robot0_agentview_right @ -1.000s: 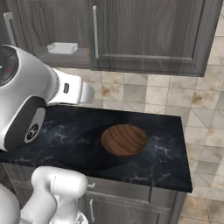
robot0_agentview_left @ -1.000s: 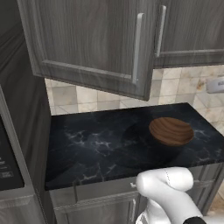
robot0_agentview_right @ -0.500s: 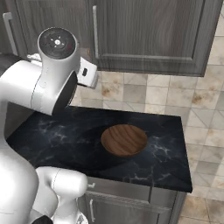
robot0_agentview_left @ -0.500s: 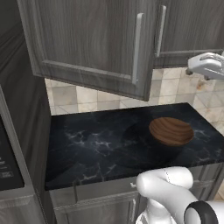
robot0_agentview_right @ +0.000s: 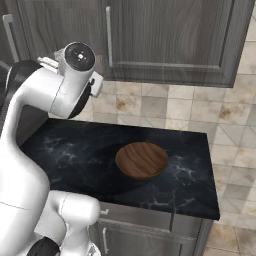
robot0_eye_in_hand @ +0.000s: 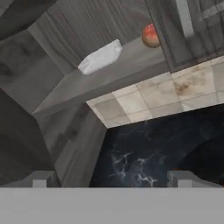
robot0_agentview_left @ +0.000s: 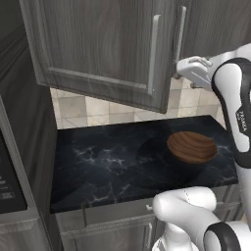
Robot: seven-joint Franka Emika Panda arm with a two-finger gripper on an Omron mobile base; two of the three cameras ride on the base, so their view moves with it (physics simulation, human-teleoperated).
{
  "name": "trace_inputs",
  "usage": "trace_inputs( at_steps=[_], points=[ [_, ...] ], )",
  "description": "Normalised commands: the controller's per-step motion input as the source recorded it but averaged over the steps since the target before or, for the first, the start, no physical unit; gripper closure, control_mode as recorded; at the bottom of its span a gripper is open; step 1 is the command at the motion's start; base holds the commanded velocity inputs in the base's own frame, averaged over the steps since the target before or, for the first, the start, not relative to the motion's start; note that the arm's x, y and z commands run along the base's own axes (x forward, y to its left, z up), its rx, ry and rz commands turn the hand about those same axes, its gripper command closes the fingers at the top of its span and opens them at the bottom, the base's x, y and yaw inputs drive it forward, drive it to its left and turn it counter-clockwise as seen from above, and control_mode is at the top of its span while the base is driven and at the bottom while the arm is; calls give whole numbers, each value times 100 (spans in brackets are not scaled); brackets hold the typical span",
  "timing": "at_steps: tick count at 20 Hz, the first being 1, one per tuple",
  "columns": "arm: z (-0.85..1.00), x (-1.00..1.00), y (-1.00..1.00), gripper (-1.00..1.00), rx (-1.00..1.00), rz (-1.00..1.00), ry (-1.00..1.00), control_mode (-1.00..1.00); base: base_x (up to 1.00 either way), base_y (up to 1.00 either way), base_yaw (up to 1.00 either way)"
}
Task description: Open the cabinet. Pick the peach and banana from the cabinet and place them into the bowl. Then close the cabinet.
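Observation:
The cabinet (robot0_agentview_left: 98,44) has its left door swung out over the counter, and the right door (robot0_agentview_right: 170,35) is shut. In the hand view the peach (robot0_eye_in_hand: 150,36) sits on the cabinet's bottom shelf (robot0_eye_in_hand: 131,65), partly behind a door edge. The banana is out of view. The brown wooden bowl (robot0_agentview_left: 192,146) (robot0_agentview_right: 142,160) stands empty on the black counter. My gripper (robot0_agentview_left: 180,68) (robot0_eye_in_hand: 111,181) hangs in front of the cabinet's lower edge, above the bowl's far side. It is open, with nothing between its fingertips (robot0_eye_in_hand: 40,179).
A white packet (robot0_eye_in_hand: 101,57) lies on the shelf left of the peach. The black marble counter (robot0_agentview_left: 103,162) ends at a tiled wall (robot0_agentview_right: 150,107). A dark appliance front (robot0_agentview_left: 10,181) stands at the left. The open door overhangs the counter's left half.
The hand has swung from the far right leftward and up to the cabinet's lower edge. The upper arm has come round with it. Bowl and doors have not moved.

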Motion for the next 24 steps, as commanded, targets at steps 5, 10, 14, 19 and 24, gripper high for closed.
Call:
trace_inputs(
  at_steps=[5,10,14,19,24],
  points=[
    [-1,52,29,-100,31,19,0,-100,0,0,0],
    [-3,16,31,-100,22,23,0,-100,0,0,0],
    [0,0,43,-100,1,19,0,-100,0,0,0],
    [0,0,88,-100,0,16,0,-100,0,0,0],
    [0,0,100,-100,0,14,0,-100,0,0,0]
  ],
)
